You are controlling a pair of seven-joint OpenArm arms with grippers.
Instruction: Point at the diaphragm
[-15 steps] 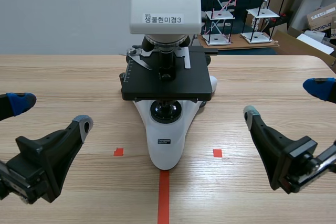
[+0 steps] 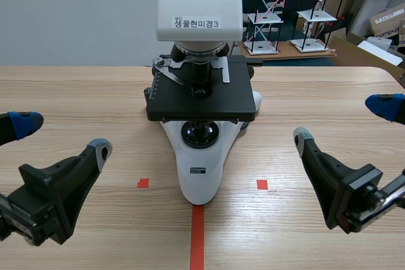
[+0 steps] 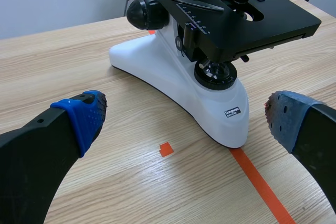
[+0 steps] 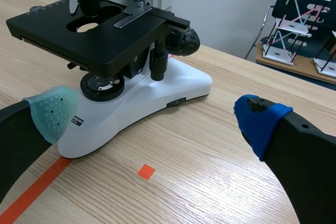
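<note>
A white microscope with a black stage stands at the table's middle. Below the stage sits a round black part with a lens, seen also in the left wrist view and the right wrist view; what lies directly under the stage is in shadow. My left gripper is open at the near left, well short of the microscope. My right gripper is open at the near right, also apart from it. In the wrist views, the left gripper and the right gripper each face the white base, holding nothing.
An orange-red tape line runs from the microscope's foot toward the near edge, with small squares on each side. Wire-frame racks and boxes stand beyond the table's far right edge.
</note>
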